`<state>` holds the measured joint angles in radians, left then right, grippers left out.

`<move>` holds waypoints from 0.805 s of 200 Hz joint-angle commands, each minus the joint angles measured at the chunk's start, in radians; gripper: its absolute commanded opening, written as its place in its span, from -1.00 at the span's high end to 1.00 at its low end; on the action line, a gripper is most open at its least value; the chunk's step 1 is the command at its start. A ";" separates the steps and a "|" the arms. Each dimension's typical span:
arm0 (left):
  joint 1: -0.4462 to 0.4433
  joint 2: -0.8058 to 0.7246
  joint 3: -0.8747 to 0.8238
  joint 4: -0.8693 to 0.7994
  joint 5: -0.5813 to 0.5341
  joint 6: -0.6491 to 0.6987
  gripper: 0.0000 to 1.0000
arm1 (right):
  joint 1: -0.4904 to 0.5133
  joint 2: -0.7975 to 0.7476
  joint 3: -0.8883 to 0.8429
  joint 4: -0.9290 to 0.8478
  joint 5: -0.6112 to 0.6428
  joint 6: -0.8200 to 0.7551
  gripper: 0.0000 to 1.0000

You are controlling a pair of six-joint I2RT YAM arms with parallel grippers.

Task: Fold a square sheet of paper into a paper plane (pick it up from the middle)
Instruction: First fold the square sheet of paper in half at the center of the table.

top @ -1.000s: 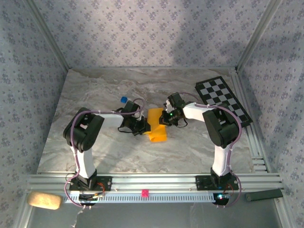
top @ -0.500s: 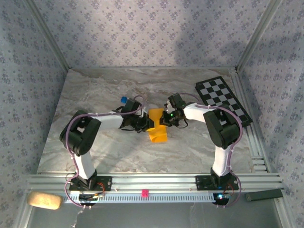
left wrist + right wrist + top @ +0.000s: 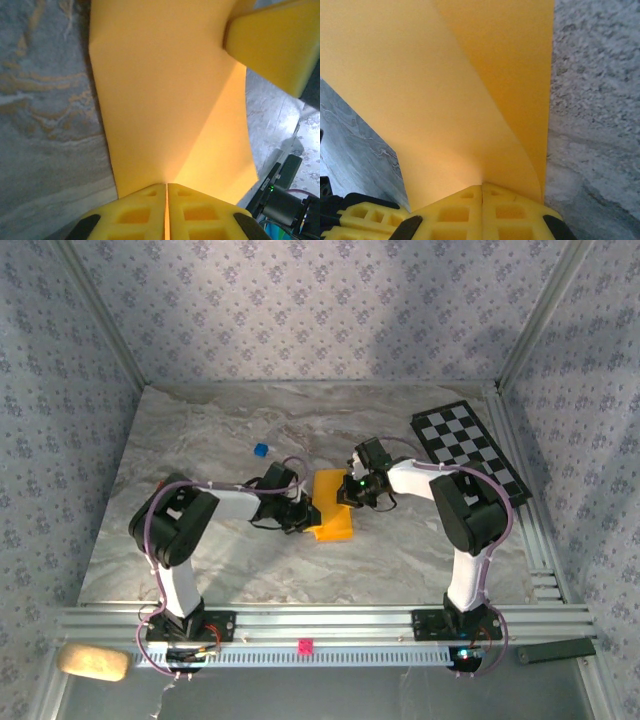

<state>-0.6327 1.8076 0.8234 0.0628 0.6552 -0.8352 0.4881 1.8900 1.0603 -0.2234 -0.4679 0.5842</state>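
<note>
Two pinches on the sheet [image 3: 332, 508], mid-frame: my left gripper [image 3: 303, 515] clamps its left edge, right gripper [image 3: 348, 492] its top right. Left just shifted slightly; sheet spreads flatter, so the fold looks underway.

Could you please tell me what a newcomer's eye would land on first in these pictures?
The bright orange-yellow paper in the middle of the marble table stands out first, pinched from either side by the left gripper and the right gripper. Next comes the black-and-white checkered board at the table's far right edge, then the tiny blue cube beyond the left gripper.
</note>
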 commanded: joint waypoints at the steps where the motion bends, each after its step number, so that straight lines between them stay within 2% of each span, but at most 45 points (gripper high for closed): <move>1: -0.020 -0.060 -0.006 -0.089 -0.010 0.012 0.76 | 0.003 0.043 -0.063 -0.146 0.117 0.009 1.00; 30: -0.025 -0.073 -0.026 0.022 0.048 -0.027 0.72 | 0.003 0.046 -0.064 -0.144 0.114 0.011 1.00; 75: -0.025 -0.022 -0.042 0.050 0.048 -0.029 0.70 | 0.005 0.044 -0.069 -0.139 0.115 0.012 1.00; 94: -0.024 0.000 -0.046 0.007 0.047 0.001 0.72 | 0.006 0.044 -0.074 -0.135 0.115 0.012 1.00; 126: -0.025 -0.003 -0.053 -0.148 0.006 0.098 0.94 | 0.006 0.057 -0.066 -0.142 0.116 0.007 1.00; 161: -0.025 -0.013 -0.043 -0.214 -0.014 0.132 1.00 | 0.001 0.055 -0.066 -0.154 0.132 0.001 1.00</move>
<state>-0.6529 1.7931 0.7925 0.0341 0.6796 -0.7582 0.4889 1.8854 1.0489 -0.2073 -0.4667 0.5873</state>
